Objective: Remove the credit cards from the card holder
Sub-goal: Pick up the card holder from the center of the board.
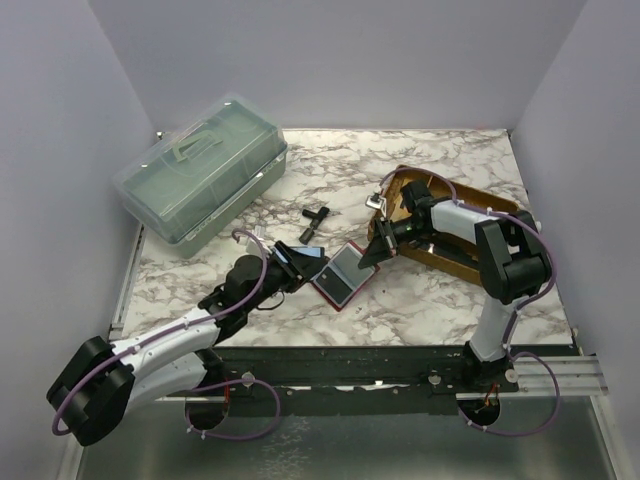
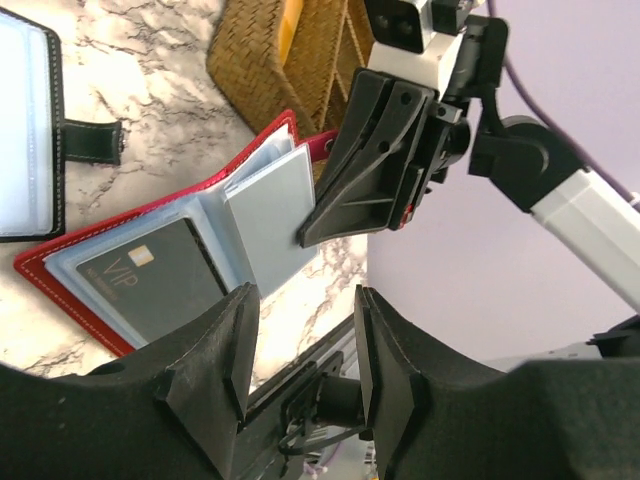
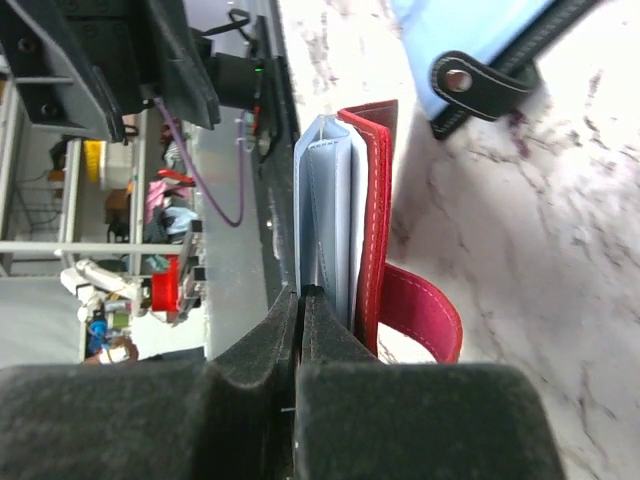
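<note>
A red card holder (image 2: 60, 268) is held open above the marble table, also in the top view (image 1: 340, 280) and on edge in the right wrist view (image 3: 378, 190). A dark VIP card (image 2: 150, 280) sits in one of its sleeves. My right gripper (image 3: 300, 292) is shut on the edge of the holder's light blue-grey sleeves (image 3: 325, 190). The right gripper also shows in the top view (image 1: 368, 255). My left gripper (image 2: 305, 300) is open and empty, just left of the holder (image 1: 290, 262).
A second, black card holder (image 2: 25, 130) with a snap strap (image 3: 480, 70) lies open beside the red one. A wicker basket (image 1: 450, 255) stands at the right under the right arm. A green-lidded plastic box (image 1: 200, 170) is at the back left. A small black object (image 1: 315, 218) lies mid-table.
</note>
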Tool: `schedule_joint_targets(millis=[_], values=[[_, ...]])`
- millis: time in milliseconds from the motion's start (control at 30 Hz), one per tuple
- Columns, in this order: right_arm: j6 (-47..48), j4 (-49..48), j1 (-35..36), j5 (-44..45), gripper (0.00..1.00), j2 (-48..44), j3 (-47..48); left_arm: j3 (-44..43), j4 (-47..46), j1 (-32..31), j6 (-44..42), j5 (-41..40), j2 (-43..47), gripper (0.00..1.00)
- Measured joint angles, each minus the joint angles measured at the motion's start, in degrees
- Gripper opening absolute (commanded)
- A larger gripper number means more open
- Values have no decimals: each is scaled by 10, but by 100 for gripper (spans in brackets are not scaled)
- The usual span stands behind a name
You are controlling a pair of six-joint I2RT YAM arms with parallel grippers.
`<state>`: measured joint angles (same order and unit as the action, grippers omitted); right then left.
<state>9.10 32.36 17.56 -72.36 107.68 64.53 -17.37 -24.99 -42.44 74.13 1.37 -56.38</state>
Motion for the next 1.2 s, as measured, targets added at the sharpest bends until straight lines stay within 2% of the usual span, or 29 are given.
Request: schedule_joint_targets(millis=[167,367,567,833,1200], values=[[14,3,2,-35,0,0,0,1,-2,0,7,-5,12,50],[24,3,2,-5,0,-7,0,-21,-2,0,22,-3,-44,50],[25,2,2,69,0,-14,-5,-71,-13,0,35,3,-172,52],[28,1,18,122,0,-14,-8,-89,-91,-2,50,21,-315,61],[30,2,39,145,5,-12,-8,-93,-145,-17,69,12,-346,66]])
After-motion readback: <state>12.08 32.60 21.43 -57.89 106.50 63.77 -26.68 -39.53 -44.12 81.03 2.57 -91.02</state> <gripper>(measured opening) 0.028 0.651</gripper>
